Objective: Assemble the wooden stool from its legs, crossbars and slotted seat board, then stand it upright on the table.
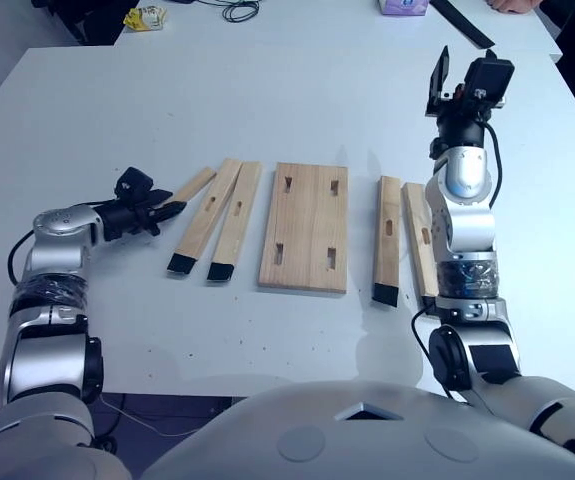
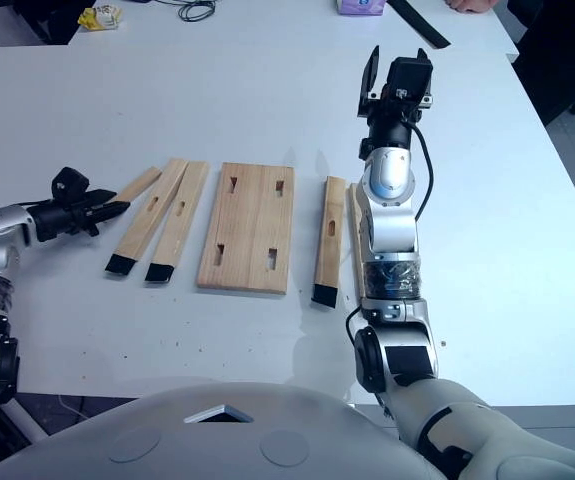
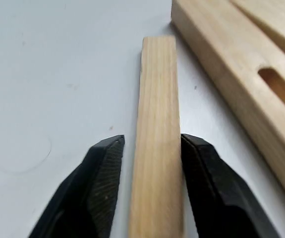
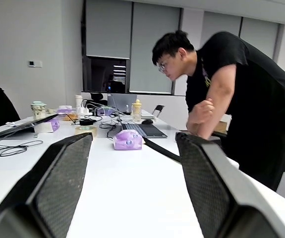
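Wooden crossbar (image 3: 159, 89) lies between parted fingers (image 3: 100, 183) of the left end effector (image 3: 152, 144).

Purple tissue box (image 1: 403, 6), cables (image 1: 239, 10), yellow pkt (image 1: 147, 17)

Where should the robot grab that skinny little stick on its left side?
Probably across its two narrow long sides, near the outer end, coming in low along the stick. The thin stick lies flat with bare table around that end, while its far end sits close to a thick leg. The left gripper straddles that outer end, jaws open, one finger on each side.
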Action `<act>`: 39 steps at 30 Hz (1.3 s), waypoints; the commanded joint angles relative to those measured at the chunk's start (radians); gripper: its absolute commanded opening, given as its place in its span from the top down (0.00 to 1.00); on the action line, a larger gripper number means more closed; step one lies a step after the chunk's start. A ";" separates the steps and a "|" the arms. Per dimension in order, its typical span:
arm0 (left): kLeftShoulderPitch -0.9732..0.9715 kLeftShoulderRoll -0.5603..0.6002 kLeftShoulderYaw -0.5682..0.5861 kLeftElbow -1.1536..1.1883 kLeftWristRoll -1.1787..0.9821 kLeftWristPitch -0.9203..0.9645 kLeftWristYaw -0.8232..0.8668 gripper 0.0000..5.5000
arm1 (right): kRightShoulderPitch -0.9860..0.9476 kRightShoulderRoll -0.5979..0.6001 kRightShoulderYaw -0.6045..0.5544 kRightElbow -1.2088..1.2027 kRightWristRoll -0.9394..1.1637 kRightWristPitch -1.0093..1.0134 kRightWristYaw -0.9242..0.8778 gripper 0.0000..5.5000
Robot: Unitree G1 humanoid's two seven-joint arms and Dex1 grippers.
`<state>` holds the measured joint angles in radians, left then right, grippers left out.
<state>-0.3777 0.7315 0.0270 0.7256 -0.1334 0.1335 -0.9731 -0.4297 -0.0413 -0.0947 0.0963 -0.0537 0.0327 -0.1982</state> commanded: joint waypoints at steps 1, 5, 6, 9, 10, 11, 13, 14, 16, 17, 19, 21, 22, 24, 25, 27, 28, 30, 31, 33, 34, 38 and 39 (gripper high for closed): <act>0.020 0.020 -0.056 0.006 0.055 0.068 -0.028 0.76 | 0.032 0.023 -0.009 -0.036 -0.007 -0.001 -0.034 0.44; 0.009 0.031 -0.081 -0.007 0.068 0.071 -0.041 0.76 | 0.059 0.029 -0.019 -0.057 -0.009 0.004 -0.053 0.44; 0.000 0.029 -0.087 -0.001 0.070 0.068 -0.042 0.76 | 0.063 0.027 -0.024 -0.059 -0.009 0.004 -0.055 0.44; -0.019 0.013 -0.072 0.027 0.074 0.045 0.025 0.76 | 0.049 0.010 -0.038 -0.038 -0.007 0.001 -0.050 0.44; -0.025 0.003 -0.053 0.033 0.068 0.035 0.064 0.76 | 0.038 0.001 -0.039 -0.029 -0.007 -0.002 -0.043 0.44; -0.034 -0.010 -0.025 0.029 0.048 0.030 0.095 0.76 | 0.028 -0.007 -0.038 -0.020 -0.006 -0.005 -0.033 0.44; -0.069 -0.042 0.048 -0.037 -0.030 0.059 0.134 0.76 | 0.001 -0.029 -0.035 -0.011 0.012 -0.003 0.007 0.44; -0.096 -0.063 0.090 -0.087 -0.084 0.089 0.142 0.76 | -0.018 -0.035 -0.044 0.000 0.052 0.008 0.045 0.44; -0.149 -0.108 0.163 -0.198 -0.199 0.137 0.144 0.76 | -0.069 -0.046 -0.081 0.040 0.187 0.069 0.164 0.44; -0.161 -0.124 0.191 -0.260 -0.253 0.166 0.138 0.76 | -0.100 -0.048 -0.104 0.059 0.267 0.122 0.226 0.44; -0.152 -0.152 0.242 -0.402 -0.370 0.216 0.121 0.76 | -0.175 -0.073 -0.120 0.094 0.416 0.245 0.392 0.44; -0.131 -0.185 0.281 -0.506 -0.471 0.260 0.114 0.76 | -0.232 -0.114 -0.108 0.116 0.519 0.347 0.567 0.44; -0.123 -0.203 0.286 -0.550 -0.511 0.278 0.115 0.76 | -0.261 -0.134 -0.110 0.124 0.577 0.405 0.643 0.44; -0.105 -0.239 0.276 -0.621 -0.574 0.314 0.110 0.76 | -0.315 -0.179 -0.108 0.152 0.657 0.507 0.776 0.44; -0.093 -0.252 0.262 -0.649 -0.588 0.326 0.106 0.76 | -0.336 -0.207 -0.092 0.174 0.668 0.534 0.845 0.44; -0.081 -0.262 0.229 -0.691 -0.607 0.353 0.082 0.76 | -0.361 -0.271 -0.046 0.198 0.682 0.587 0.995 0.44; -0.078 -0.261 0.209 -0.706 -0.616 0.367 0.060 0.76 | -0.364 -0.312 -0.011 0.195 0.685 0.606 1.102 0.44; -0.074 -0.259 0.188 -0.723 -0.628 0.387 0.031 0.76 | -0.357 -0.381 0.049 0.182 0.677 0.608 1.281 0.44; -0.076 -0.260 0.183 -0.727 -0.636 0.395 0.020 0.76 | -0.350 -0.409 0.074 0.177 0.667 0.595 1.351 0.44; -0.080 -0.265 0.178 -0.737 -0.655 0.403 -0.003 0.76 | -0.348 -0.438 0.093 0.171 0.665 0.588 1.431 0.44; -0.082 -0.270 0.177 -0.741 -0.666 0.407 -0.012 0.76 | -0.349 -0.442 0.096 0.166 0.668 0.587 1.454 0.44; -0.069 -0.292 0.151 -0.794 -0.704 0.422 -0.042 0.76 | -0.359 -0.427 0.094 0.134 0.701 0.617 1.477 0.44; -0.060 -0.295 0.141 -0.806 -0.705 0.422 -0.050 0.76 | -0.358 -0.423 0.094 0.124 0.709 0.633 1.477 0.44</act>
<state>-0.4519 0.4452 0.1911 -0.0478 -0.8265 0.5467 -1.0045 -0.7758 -0.4713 -0.0041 0.2477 0.6312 0.6365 1.2712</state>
